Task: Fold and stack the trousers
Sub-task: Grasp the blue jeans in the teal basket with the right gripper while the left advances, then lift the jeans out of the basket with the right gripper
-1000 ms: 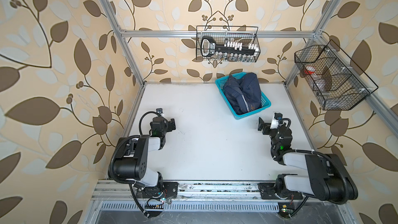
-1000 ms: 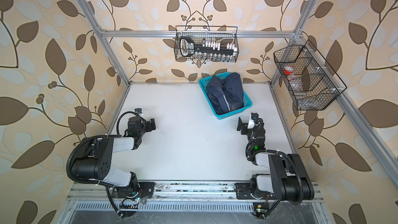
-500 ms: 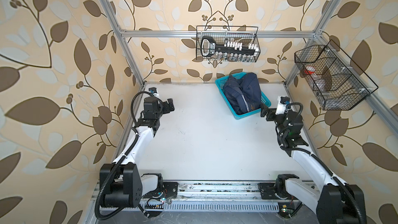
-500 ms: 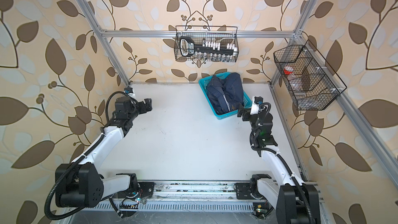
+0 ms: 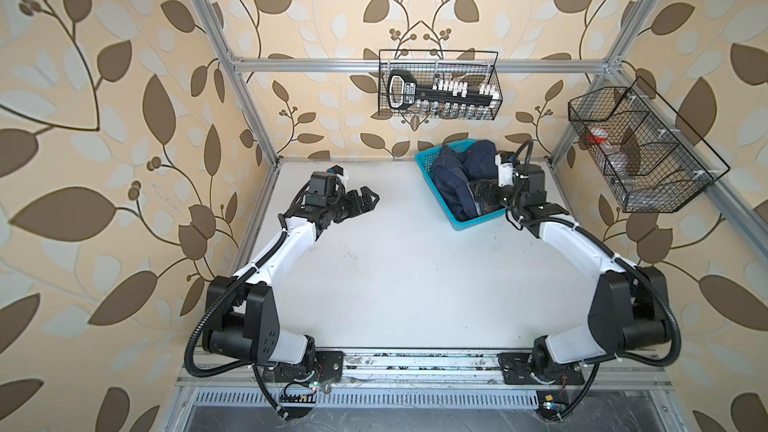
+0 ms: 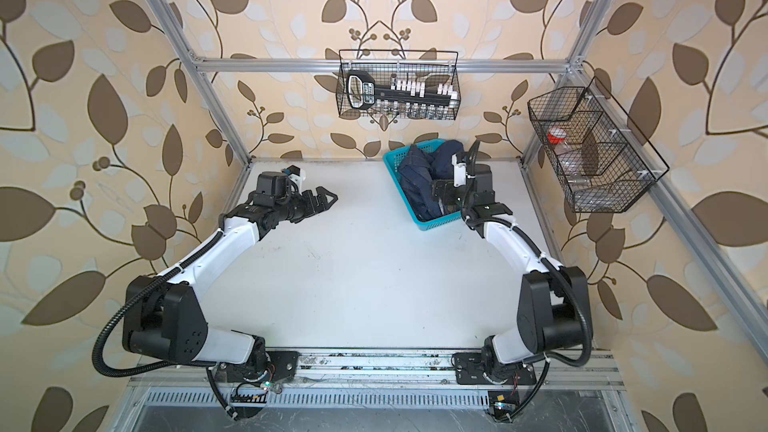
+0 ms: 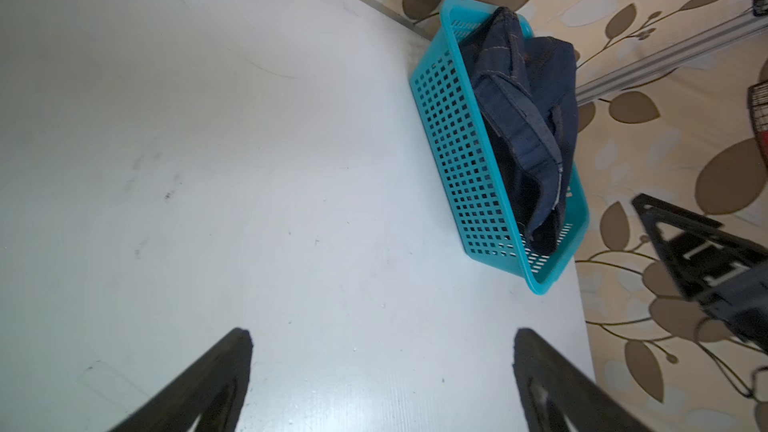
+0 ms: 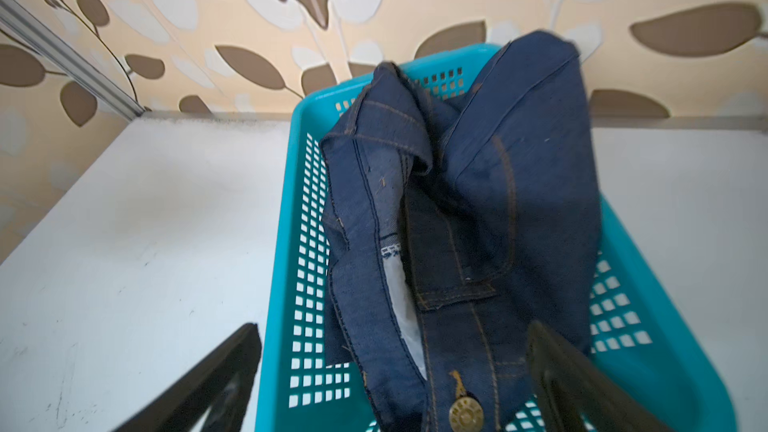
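The left arm stretches high over the counter, its left tool pointing toward the basket but well apart from it, jaws spread wide on nothing. The right arm reaches over the basket's end, with the right tool wide open above the trousers crumpled inside the basket, gripping nothing. In both top views the right wrist hides part of the denim, and whether its fingertips touch cloth I cannot tell.
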`<state>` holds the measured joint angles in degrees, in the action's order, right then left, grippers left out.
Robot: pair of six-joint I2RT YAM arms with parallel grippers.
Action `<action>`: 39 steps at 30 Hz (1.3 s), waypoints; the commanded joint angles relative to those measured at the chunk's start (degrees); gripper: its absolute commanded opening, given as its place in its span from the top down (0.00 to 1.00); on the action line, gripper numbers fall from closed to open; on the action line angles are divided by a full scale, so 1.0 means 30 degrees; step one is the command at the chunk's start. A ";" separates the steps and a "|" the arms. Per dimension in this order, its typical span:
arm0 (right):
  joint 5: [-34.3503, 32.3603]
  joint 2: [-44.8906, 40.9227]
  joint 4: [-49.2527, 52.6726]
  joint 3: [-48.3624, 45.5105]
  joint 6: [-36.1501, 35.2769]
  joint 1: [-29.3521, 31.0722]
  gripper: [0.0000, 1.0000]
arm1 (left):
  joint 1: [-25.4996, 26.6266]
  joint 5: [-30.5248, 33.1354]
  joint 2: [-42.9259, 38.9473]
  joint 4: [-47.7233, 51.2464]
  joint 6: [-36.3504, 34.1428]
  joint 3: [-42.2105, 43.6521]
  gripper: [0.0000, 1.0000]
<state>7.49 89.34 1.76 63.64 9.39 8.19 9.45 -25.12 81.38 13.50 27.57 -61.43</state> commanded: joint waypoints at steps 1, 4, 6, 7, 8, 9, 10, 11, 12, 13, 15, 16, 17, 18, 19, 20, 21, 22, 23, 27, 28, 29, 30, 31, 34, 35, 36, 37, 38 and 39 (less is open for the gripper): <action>-0.0270 0.1982 0.1591 0.1539 -0.0071 0.0266 0.00 | 0.0174 -0.1992 -0.0235 -0.0195 0.0653 -0.0405 0.01; -0.1135 0.3964 0.2549 0.3400 -0.0827 0.0251 0.00 | 0.0160 -0.2143 -0.0241 0.0154 0.0428 -0.0464 0.01; -0.2000 0.5113 0.3321 0.4511 -0.1616 0.0226 0.00 | 0.0160 -0.2172 -0.0289 0.0403 0.0252 -0.0471 0.01; -0.2099 0.5702 0.3761 0.5095 -0.1941 0.0154 0.00 | 0.0160 -0.2187 -0.0291 0.0526 0.0143 -0.0445 0.01; -0.1988 0.6219 0.4108 0.5548 -0.2035 0.0093 0.00 | 0.0160 -0.2215 -0.0290 0.0584 0.0113 -0.0375 0.01; -0.1797 0.6723 0.4351 0.5982 -0.2074 0.0004 0.00 | 0.0160 -0.2228 -0.0263 0.0628 0.0040 -0.0341 0.01; -0.1464 0.7262 0.4519 0.6342 -0.2121 -0.0005 0.00 | 0.0160 -0.2202 -0.0206 0.0628 0.0009 -0.0271 0.01; -0.1279 0.7644 0.4799 0.6681 -0.2144 0.0009 0.00 | 0.0160 -0.2173 -0.0136 0.0685 0.0030 -0.0238 0.01; -0.1175 0.7883 0.4932 0.6825 -0.2182 0.0038 0.00 | 0.0174 -0.2146 -0.0077 0.0710 0.0046 -0.0237 0.01; -0.0984 0.8272 0.5154 0.7108 -0.2213 0.0121 0.00 | 0.0171 -0.2143 0.0006 0.0723 0.0067 -0.0237 0.01; -0.0651 0.8948 0.5584 0.7547 -0.2235 0.0222 0.00 | 0.0168 -0.2199 0.0159 0.0745 0.0052 -0.0310 0.01; -0.0606 0.9022 0.5633 0.7582 -0.2243 0.0226 0.00 | 0.0174 -0.2205 0.0206 0.0718 0.0027 -0.0374 0.01; -0.0307 0.9396 0.5789 0.7746 -0.2102 0.0253 0.00 | 0.0160 -0.2211 0.0206 0.0742 0.0009 -0.0441 0.01; 0.0199 1.0167 0.5960 0.7960 -0.1660 0.0285 0.00 | 0.0160 -0.2144 0.0779 0.0994 -0.0138 -0.0693 0.01; 0.0313 1.0743 0.6880 0.8616 -0.1599 0.0330 0.00 | 0.0160 -0.2170 0.0910 0.1111 -0.0207 -0.0838 0.01; 0.0259 1.0964 0.7016 0.8878 -0.1599 0.0327 0.01 | 0.0160 -0.2209 0.1001 0.1184 -0.0239 -0.0922 0.01; 0.0227 1.1112 0.7105 0.9037 -0.1542 0.0346 0.05 | 0.0160 -0.2229 0.1097 0.1185 -0.0281 -0.0962 0.01; 0.0251 1.1198 0.7240 0.9205 -0.1416 0.0340 0.10 | 0.0160 -0.2274 0.1156 0.1211 -0.0292 -0.0994 0.01; 0.0287 1.1284 0.7329 0.9305 -0.1294 0.0337 0.15 | 0.0160 -0.2288 0.1198 0.1245 -0.0313 -0.0998 0.01; 0.0568 1.1867 0.8056 0.9668 -0.0923 0.0313 0.53 | 0.0167 -0.2375 0.1372 0.1247 -0.0263 -0.0967 0.01; 0.0587 1.1871 0.8160 0.9724 -0.0924 0.0318 0.61 | 0.0160 -0.2371 0.1407 0.1326 -0.0284 -0.0954 0.01; 0.0514 1.1704 0.7962 0.9597 -0.0882 0.0318 0.66 | 0.0161 -0.2326 0.1371 0.1412 -0.0361 -0.0940 0.01; 0.0467 1.1353 0.7562 0.9356 -0.0851 0.0309 0.72 | 0.0163 -0.2318 0.1363 0.1475 -0.0413 -0.0940 0.01; 0.0514 1.0972 0.7287 0.9268 -0.0819 0.0315 0.78 | 0.0163 -0.2319 0.1319 0.1554 -0.0481 -0.0940 0.01; 0.0710 0.9593 0.6944 0.9569 -0.0704 0.0231 0.92 | 0.0160 -0.2238 0.1289 0.1816 -0.0658 -0.0996 0.01; 0.0788 0.9008 0.6770 0.9635 -0.0669 0.0158 0.94 | 0.0160 -0.2231 0.1290 0.1881 -0.0694 -0.1042 0.01; 0.0858 0.8469 0.6660 0.9752 -0.0648 0.0144 0.96 | 0.0160 -0.2195 0.1313 0.1920 -0.0695 -0.1057 0.01; 0.0888 0.7829 0.6530 0.9880 -0.0748 0.0155 0.96 | 0.0160 -0.2174 0.1330 0.1919 -0.0702 -0.1086 0.01; 0.0896 0.7219 0.6385 0.9943 -0.0828 0.0167 0.97 | 0.0161 -0.2114 0.1319 0.1895 -0.0655 -0.1078 0.01; 0.0976 0.6534 0.6152 0.9998 -0.0956 0.0179 0.98 | 0.0160 -0.2095 0.1348 0.1815 -0.0567 -0.1111 0.01</action>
<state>7.75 116.92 22.52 91.72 7.62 8.47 9.78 -30.63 85.69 18.68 27.22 -62.17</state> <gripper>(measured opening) 0.085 0.989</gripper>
